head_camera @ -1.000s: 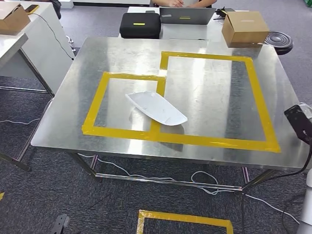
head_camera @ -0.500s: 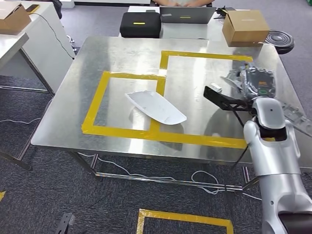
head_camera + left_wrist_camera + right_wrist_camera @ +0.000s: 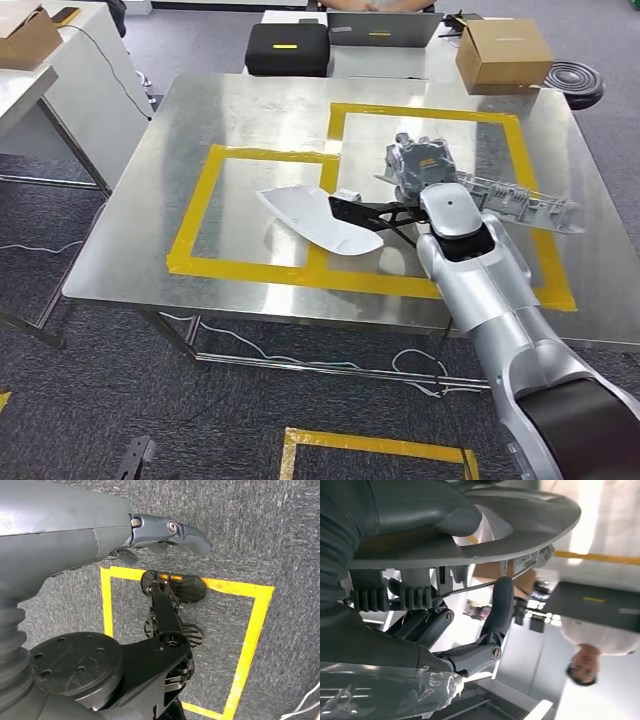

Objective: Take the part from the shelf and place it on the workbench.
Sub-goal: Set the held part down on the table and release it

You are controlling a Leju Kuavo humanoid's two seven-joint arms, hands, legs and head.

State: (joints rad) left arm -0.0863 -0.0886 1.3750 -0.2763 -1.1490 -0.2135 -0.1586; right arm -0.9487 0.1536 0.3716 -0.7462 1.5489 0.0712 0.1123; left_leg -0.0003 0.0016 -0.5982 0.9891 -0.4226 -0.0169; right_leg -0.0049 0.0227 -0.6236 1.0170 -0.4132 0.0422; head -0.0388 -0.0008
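Right hand (image 3: 420,160) swung inward — gripping round grey wheel cover (image 3: 521,205) over shiny workbench (image 3: 151,230).

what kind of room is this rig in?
Likely an office-style robot lab: grey carpet with yellow tape squares, a steel workbench marked in tape, and desks behind with a laptop and cardboard box.

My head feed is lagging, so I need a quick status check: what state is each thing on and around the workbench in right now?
Right hand: holds the round grey wheel cover above the workbench.
Round grey wheel cover: gripped, tipped up on edge, over the right taped rectangle.
White curved part: lying flat across the yellow tape.
Left hand: hanging over the carpet, holding nothing.
Cardboard box: closed.
Black case: closed.
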